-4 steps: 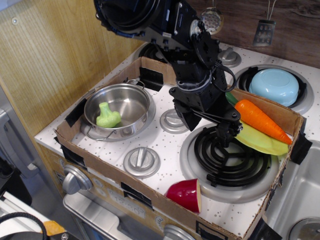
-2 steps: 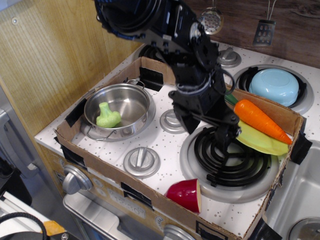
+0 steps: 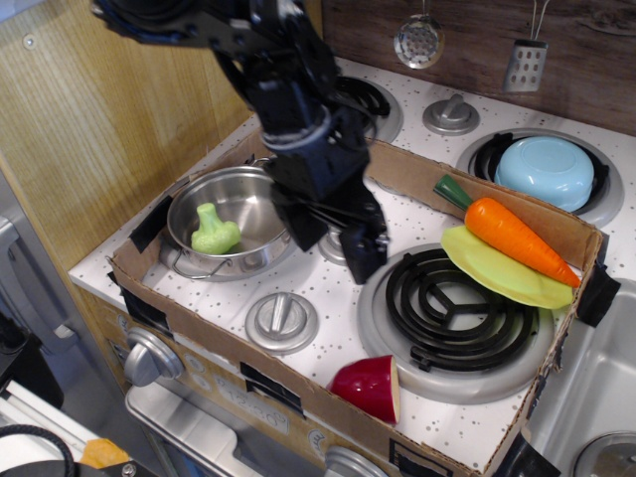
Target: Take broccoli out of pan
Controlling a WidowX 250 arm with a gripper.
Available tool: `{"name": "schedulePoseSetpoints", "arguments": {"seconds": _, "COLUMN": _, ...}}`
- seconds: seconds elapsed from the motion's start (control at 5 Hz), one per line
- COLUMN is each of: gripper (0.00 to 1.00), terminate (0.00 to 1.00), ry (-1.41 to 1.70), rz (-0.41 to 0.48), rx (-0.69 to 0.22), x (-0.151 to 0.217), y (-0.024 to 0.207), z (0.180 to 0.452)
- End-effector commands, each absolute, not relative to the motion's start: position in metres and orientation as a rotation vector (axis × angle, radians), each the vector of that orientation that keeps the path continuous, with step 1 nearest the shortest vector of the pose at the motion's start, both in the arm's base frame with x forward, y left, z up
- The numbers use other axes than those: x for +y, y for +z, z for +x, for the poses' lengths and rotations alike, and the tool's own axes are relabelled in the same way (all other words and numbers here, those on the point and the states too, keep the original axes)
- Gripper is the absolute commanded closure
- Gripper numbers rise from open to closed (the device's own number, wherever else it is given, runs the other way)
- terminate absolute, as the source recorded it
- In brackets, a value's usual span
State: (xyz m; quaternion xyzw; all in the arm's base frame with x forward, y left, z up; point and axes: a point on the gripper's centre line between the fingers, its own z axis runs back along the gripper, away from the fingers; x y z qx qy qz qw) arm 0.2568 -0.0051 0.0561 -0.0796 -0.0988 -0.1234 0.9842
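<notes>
Fingers: the gripper (image 3: pixel 333 238) hangs over the stove beside the pan, its dark fingers (image 3: pixel 364 253) pointing down; they stand wide apart.
Broccoli (image 3: pixel 214 230): lies inside the pan (image 3: pixel 260 202), toward its left side, apart from the gripper.
Pan: sits on the white speckled stovetop (image 3: pixel 328 313) within the cardboard rim (image 3: pixel 229 343).
Carrot (image 3: pixel 507 235): well right of the pan, resting on the yellow-green plate (image 3: pixel 497 276).
Red cup (image 3: pixel 370 386): on its side, below and right of the pan.
Blue bowl (image 3: pixel 545 171): far right of the pan, on a back burner.
</notes>
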Motion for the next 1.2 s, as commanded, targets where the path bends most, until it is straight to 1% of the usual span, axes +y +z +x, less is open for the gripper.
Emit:
{"name": "schedulePoseSetpoints", "arguments": {"seconds": 0.0, "gripper": 0.00, "terminate": 0.00, "ry": -0.310, "rz": -0.048, "rx": -0.245, "x": 0.031, "y": 0.087, "z": 0.256}}
{"name": "schedulePoseSetpoints", "arguments": {"seconds": 0.2, "gripper": 0.00, "terminate": 0.00, "ry": -0.373, "rz": -0.008, "rx": -0.225, "x": 0.052, "y": 0.097, "z": 0.258}}
{"name": "schedulePoseSetpoints", "arguments": {"seconds": 0.6, "gripper": 0.00, "terminate": 0.00, "ry": -0.451, "rz": 0.008, "rx": -0.222, "x": 0.091, "y": 0.085, "z": 0.267}}
{"name": "schedulePoseSetpoints", "arguments": {"seconds": 0.8, "gripper": 0.00, "terminate": 0.00, "ry": -0.469, "rz": 0.004, "rx": -0.222, "x": 0.101, "y": 0.075, "z": 0.270}}
{"name": "schedulePoseSetpoints", "arguments": {"seconds": 1.0, "gripper": 0.00, "terminate": 0.00, "ry": -0.476, "rz": -0.021, "rx": -0.214, "x": 0.105, "y": 0.069, "z": 0.271}}
